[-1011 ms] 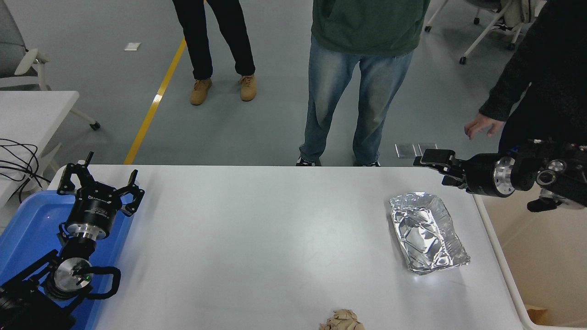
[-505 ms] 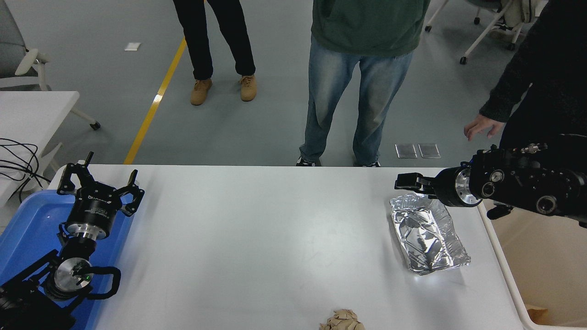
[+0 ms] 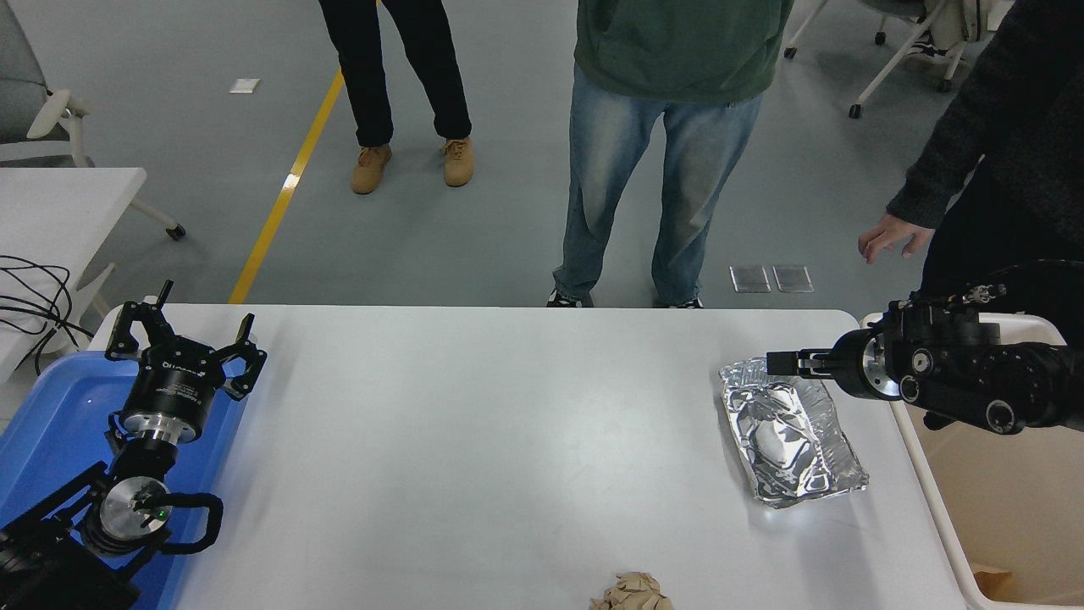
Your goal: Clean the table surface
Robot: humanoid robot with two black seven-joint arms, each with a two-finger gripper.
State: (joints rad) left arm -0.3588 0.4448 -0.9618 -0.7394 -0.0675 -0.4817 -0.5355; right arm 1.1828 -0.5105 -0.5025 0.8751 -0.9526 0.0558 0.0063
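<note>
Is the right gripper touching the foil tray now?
Cannot tell. In the head view the right gripper overlaps the foil tray's far rim, with no visible gap or clear contact.

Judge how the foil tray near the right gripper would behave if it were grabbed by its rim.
The foil tray is thin, already wrinkled foil, so its rim would probably crumple under the right gripper. It looks empty, so likely very light. On the smooth table surface, a push would probably slide it rather than tip it.
</note>
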